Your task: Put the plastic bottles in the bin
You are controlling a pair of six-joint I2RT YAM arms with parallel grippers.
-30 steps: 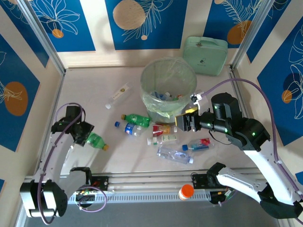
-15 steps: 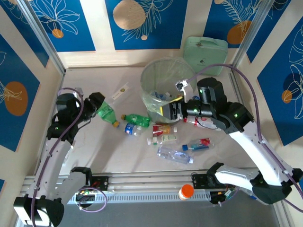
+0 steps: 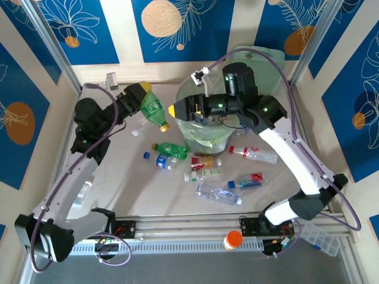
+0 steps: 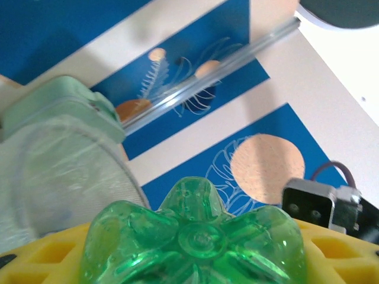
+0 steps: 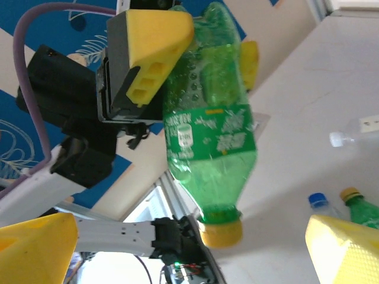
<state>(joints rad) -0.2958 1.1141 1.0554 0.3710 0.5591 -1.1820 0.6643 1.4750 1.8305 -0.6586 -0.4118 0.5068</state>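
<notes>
My left gripper (image 3: 145,99) is shut on a green bottle (image 3: 153,110) with a yellow cap, held in the air just left of the bin (image 3: 204,141). The left wrist view looks at that bottle's base (image 4: 195,234), with the bin (image 4: 56,171) to the left behind it. My right gripper (image 3: 176,110) hangs open over the bin's left rim, facing the held bottle (image 5: 207,124). Its yellow fingers (image 5: 35,251) stand wide apart with nothing between them. Several bottles lie in front of the bin, among them a green one (image 3: 170,149) and a clear one (image 3: 253,154).
A mint-green zip case (image 3: 266,59) sits behind the bin, partly hidden by the right arm. An orange-capped item (image 3: 233,239) rests on the front rail. A blue cap (image 3: 145,155) sits on a clear, blue-labelled bottle. Metal frame rails border the table.
The left gripper has lifted the green bottle up and right, to beside the bin's rim. The right gripper has swung from the bin's front up over its left rim.
</notes>
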